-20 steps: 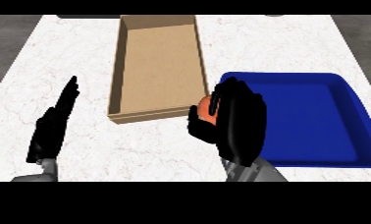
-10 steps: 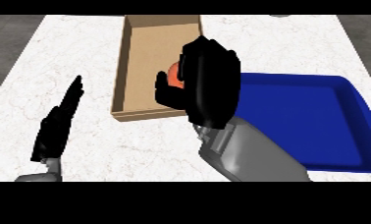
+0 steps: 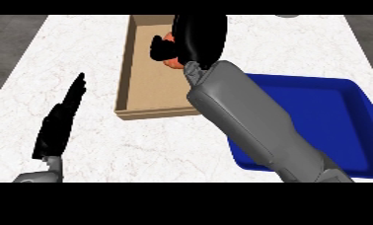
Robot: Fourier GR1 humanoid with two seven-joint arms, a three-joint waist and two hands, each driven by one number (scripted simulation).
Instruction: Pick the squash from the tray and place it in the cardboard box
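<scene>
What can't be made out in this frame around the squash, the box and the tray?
- Squash, head view: mostly hidden by the right hand curled round it; whether it touches the box floor is unclear.
- Cardboard box: right wall and far end hidden by the right hand and forearm.
- Blue tray: its left part is covered by the forearm.
- Left hand: seen edge-on, resting open.

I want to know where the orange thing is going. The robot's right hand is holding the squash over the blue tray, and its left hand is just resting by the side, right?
Not quite. In the head view the right hand holds the squash over the cardboard box, not over the blue tray. The left hand is indeed resting at the side.
</scene>
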